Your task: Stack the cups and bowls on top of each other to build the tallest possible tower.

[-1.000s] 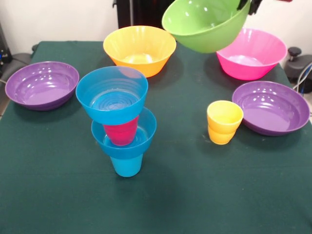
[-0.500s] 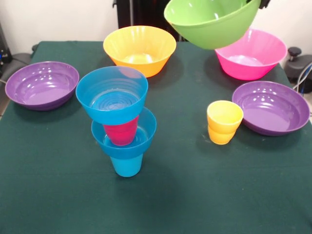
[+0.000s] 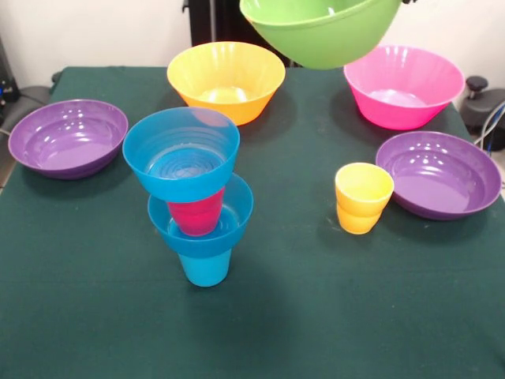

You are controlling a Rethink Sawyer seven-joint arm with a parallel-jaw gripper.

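the bench (image 3: 316,316) carries the tower (image 3: 189,197) at near left. i hold the green bowl (image 3: 323,30) high at the far side, up and right of the tower; my fingers are out of sight, so i cannot tell their grip. since a second ago it has drifted left and risen.

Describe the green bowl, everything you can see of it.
The green bowl is lime, glossy, plastic-looking, round with a smooth curved wall. It hangs in the air at the top of the front view, tilted, its upper part cut off by the picture's edge. It sits above the table, between the orange bowl and the pink bowl, touching neither. What holds it at its upper right rim is barely in view.
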